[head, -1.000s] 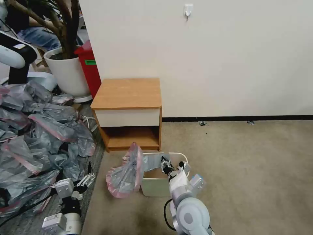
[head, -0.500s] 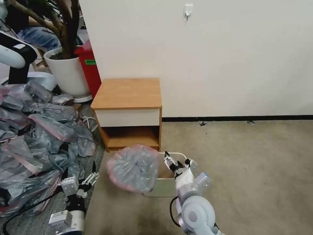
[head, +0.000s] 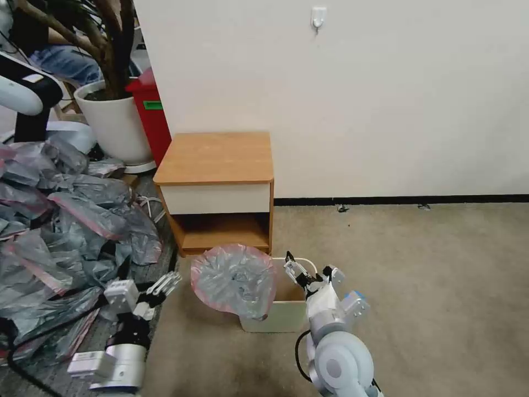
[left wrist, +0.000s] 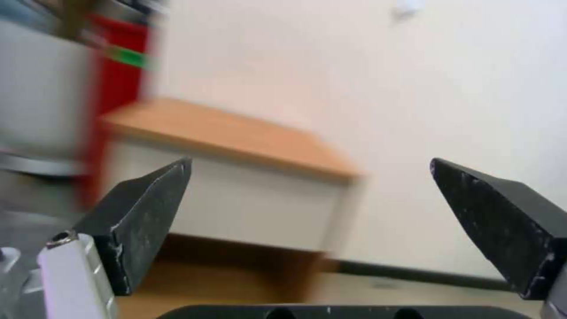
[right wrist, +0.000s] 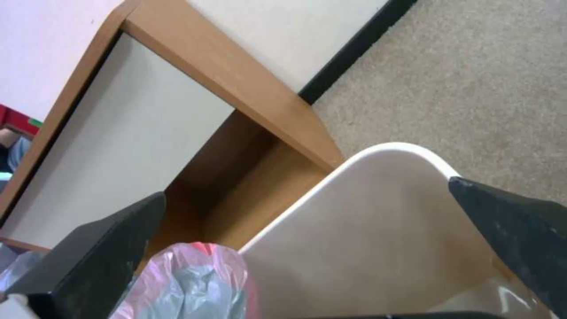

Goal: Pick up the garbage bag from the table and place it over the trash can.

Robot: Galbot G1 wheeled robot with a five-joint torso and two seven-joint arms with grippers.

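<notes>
you are at the covering step — the garbage bag [head: 234, 280] hangs ballooned over the left rim of the trash can [head: 284, 317] on the floor in front of the worktop [head: 216, 157], mouth not yet spread round the rim, so the next move calls for regripping the pink band and stretching it across. both the right hand [head: 296, 269] above the can and the left hand [head: 160, 286] off to the side stand with fingers apart, gripping nothing. against half a second ago the bag has settled closer to the can — and the right hand has drawn back a little.
</notes>
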